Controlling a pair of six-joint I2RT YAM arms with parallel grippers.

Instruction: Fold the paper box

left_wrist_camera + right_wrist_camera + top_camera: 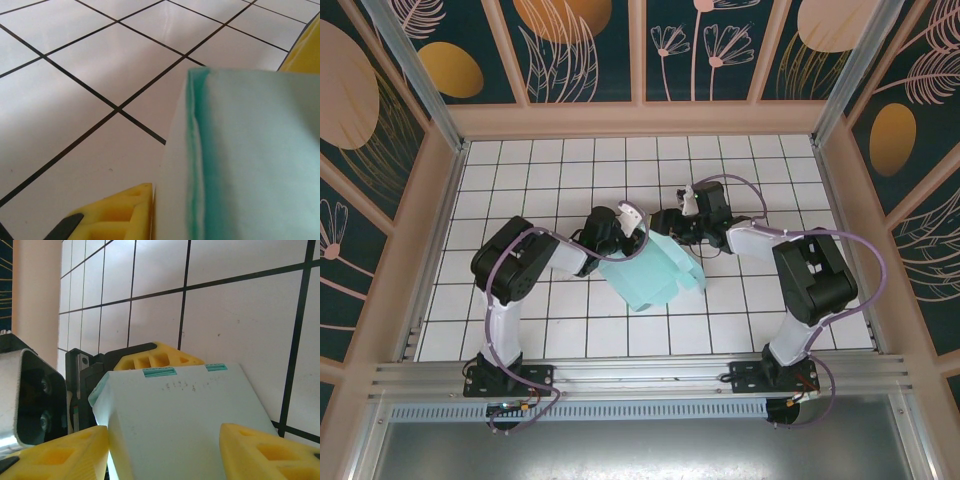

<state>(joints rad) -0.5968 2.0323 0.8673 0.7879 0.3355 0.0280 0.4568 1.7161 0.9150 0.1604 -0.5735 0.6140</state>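
Top view, left to right: left gripper [625, 232] centre-left; paper box [655, 270] mid-frame on tiled table [520, 170], lying diagonal to tile lines; right gripper [668, 222] just right of it, at box upper corner.
Left wrist view: yellow pads [125, 215] at lower left and upper right, box face between them, lower pad touching card. Pinching box.
Right wrist view: pads [60, 455] at lower left and lower right, box between them. Clamped or loose, cannot tell.

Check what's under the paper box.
White tiled table runs up to the paper box edges. The patch directly beneath is covered by the card, so nothing there can be confirmed.
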